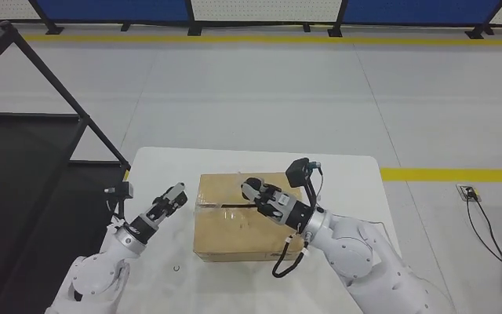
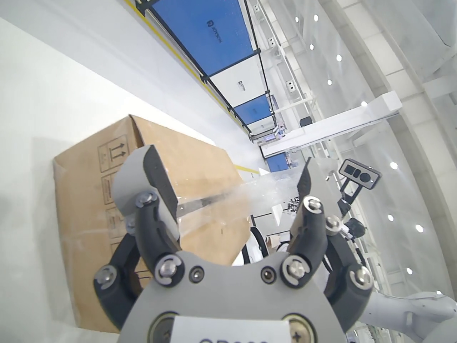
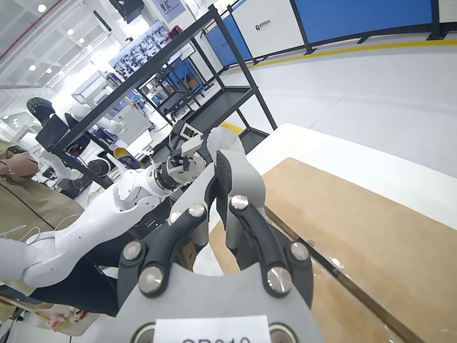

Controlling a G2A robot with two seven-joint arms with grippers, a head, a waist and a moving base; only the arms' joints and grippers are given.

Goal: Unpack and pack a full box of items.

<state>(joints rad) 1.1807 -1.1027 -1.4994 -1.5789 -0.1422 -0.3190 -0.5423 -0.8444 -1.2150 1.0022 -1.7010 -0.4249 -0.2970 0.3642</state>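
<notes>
- Small ring (image 1: 178, 269) lies on the white table (image 1: 345, 180) closest to me, at about 7 o'clock from the box and apart from it.
- My left gripper (image 1: 174, 194) hangs off the box's 9 o'clock side, near it but not touching. Its fingers are spread wide and grasp nothing.
- Cardboard box (image 1: 235, 235) sits flat at the middle of the table with its flaps down. A dark seam with shiny clear tape (image 1: 227, 206) over it runs across the top from 9 to 3 o'clock.
- Left wrist view: a clear strip (image 2: 250, 190) lifts off that seam and stretches toward one of my left fingers. I cannot tell whether it touches the finger.
- My right gripper (image 1: 251, 188) is over the far half of the box top, just past the seam, with its tips toward 10 o'clock.
- Its fingers are drawn close together, with a pale crumpled wad (image 3: 225, 139) caught at the tips. I cannot tell what the wad is made of.
- Table edge beyond the box at 12 o'clock is white and rounded at the corners.
- Black metal rack (image 1: 47, 157) stands off the table at 10 o'clock.
- Yellow floor line (image 1: 439, 174) lies at 2 o'clock, past the table's far right corner.
- Blue panels (image 1: 110, 9) close off the room at 12 o'clock, with a second yellow stripe along their feet.
</notes>
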